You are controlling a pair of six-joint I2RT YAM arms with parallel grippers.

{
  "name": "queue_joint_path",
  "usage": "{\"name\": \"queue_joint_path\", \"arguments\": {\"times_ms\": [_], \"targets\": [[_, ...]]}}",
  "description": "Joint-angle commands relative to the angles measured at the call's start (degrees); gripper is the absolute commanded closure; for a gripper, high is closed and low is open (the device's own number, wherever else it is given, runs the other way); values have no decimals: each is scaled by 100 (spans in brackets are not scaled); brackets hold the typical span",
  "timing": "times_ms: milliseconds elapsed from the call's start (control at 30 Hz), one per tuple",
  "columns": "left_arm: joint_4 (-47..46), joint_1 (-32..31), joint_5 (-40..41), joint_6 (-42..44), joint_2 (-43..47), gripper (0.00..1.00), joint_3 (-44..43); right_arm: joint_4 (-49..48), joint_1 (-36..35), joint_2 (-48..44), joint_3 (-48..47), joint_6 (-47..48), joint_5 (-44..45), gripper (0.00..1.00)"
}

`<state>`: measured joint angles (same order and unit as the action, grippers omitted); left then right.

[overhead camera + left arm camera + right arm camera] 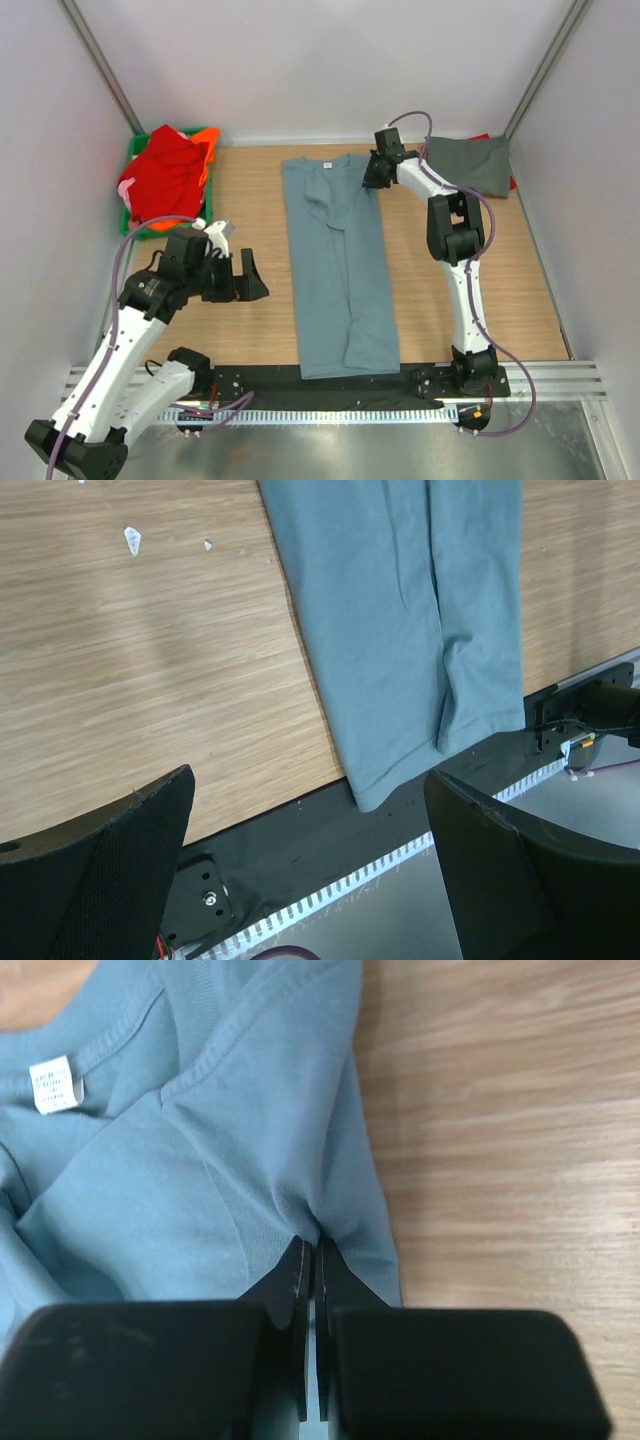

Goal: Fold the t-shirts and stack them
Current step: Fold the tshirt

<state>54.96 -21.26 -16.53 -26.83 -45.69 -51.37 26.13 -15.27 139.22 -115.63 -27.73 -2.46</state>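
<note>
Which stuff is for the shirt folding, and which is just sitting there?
For the job: blue-grey t-shirt, pinched by the right claw; dark grey t-shirt; red and orange t-shirts.
Just lying about: green crate; white scraps.

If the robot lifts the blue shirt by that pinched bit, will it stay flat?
Probably not. The blue shirt puckers into soft wrinkles where the right gripper pinches it, so it would likely droop. It lies thin and flat, so probably light.
</note>
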Motion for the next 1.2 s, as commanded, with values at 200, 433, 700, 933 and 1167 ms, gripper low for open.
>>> {"name": "queue_joint_path", "arguments": {"times_ms": [200, 433, 700, 933, 1167], "targets": [[-354, 16, -148, -129, 288, 4, 40, -38, 103, 772, -986, -1278, 1713, 99], [-389, 157, -166, -130, 272, 5, 66, 77, 94, 854, -1322, -1675, 1486, 99], [-381, 341, 70, -252, -45, 9, 75, -4, -134, -1105, -258, -691, 1624, 20], [-591, 114, 827, -1332, -116, 13, 434, 814, -257, -4197, 2357, -742, 2408, 13], [-2390, -1388, 1081, -2949, -413, 16, 1771, 1341, -1222, -7266, 6208, -1858, 2751, 9]]}}
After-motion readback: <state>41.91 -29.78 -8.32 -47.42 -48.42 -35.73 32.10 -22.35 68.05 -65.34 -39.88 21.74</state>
